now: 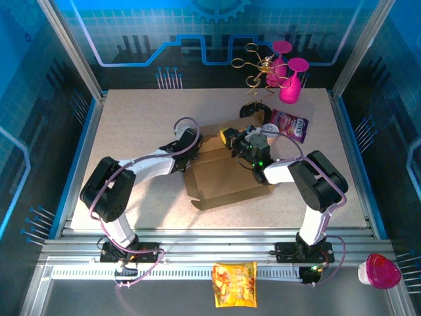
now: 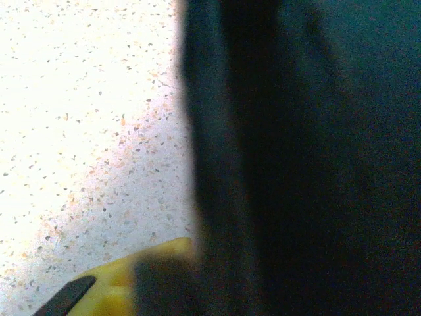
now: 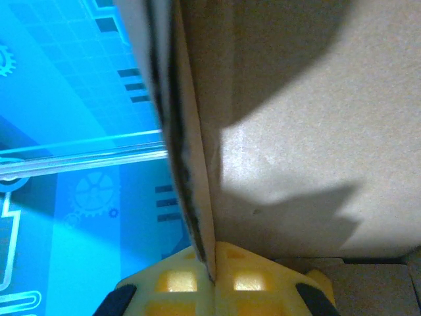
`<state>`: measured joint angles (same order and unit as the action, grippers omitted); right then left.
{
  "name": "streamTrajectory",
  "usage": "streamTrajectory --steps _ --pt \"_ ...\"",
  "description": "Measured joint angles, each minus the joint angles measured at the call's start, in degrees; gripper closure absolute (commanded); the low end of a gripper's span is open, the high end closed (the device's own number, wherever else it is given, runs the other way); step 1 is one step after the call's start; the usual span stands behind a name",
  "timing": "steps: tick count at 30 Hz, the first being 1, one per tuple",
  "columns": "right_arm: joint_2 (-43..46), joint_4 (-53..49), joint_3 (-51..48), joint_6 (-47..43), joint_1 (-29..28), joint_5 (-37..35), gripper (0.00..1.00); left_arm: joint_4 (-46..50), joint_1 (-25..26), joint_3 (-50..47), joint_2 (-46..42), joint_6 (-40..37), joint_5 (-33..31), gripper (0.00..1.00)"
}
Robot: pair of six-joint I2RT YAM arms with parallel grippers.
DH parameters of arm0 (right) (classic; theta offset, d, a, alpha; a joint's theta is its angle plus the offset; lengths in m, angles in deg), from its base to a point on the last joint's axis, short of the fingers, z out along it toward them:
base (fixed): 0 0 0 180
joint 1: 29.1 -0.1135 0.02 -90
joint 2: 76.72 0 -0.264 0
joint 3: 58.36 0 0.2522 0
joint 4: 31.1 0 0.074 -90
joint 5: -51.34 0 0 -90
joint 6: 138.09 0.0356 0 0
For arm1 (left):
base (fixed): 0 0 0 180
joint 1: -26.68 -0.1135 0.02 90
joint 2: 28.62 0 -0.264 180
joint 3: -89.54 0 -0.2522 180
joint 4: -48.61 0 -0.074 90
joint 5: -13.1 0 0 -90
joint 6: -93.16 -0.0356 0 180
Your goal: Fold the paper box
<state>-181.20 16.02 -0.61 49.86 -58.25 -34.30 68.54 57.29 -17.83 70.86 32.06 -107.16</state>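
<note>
Presently, mid-fold, the paper box (image 1: 223, 181) lies at the frame's centre, the right gripper (image 3: 214, 276) pinching a flap's edge and the left gripper (image 1: 192, 153), its closure untellable, at the box's left side; next, the flap probably needs pushing inward.

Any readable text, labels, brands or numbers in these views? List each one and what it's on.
Nothing can be read as words.
On the purple snack packet: printed lettering, too small to read.
On the yellow snack packet: print too small to read.
On the paper box: nothing, plain cardboard.
On the blue backdrop: gear and circuit graphics, no words.
</note>
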Motion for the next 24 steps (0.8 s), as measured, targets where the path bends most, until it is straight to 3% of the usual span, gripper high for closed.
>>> streamTrajectory --steps 1,2,9,14,19,24 --pt "0.00 -0.15 0.22 0.00 0.07 -0.07 1.00 0.15 0.00 0.46 0.35 0.50 -0.09 0.98" --pt "0.00 -0.42 0.42 0.00 0.07 -0.07 1.00 0.61 0.04 0.92 0.72 1.05 -0.48 1.00" --pt "0.33 -1.38 0.66 0.04 0.07 0.13 1.00 1.66 0.68 1.18 0.92 2.34 -3.19 1.00" --pt "2.64 -3.82 0.22 0.42 -0.11 0.33 0.72 3.34 0.96 1.14 0.63 2.47 -5.95 1.00" --pt "13.07 -13.88 -0.17 -2.05 0.17 0.52 0.54 5.22 -0.07 -0.44 -1.81 0.57 -7.06 1.00" --pt "27.54 -30.51 1.97 -8.09 3.74 2.36 0.47 7.26 -1.97 -2.89 -7.52 -2.01 -7.02 1.00"
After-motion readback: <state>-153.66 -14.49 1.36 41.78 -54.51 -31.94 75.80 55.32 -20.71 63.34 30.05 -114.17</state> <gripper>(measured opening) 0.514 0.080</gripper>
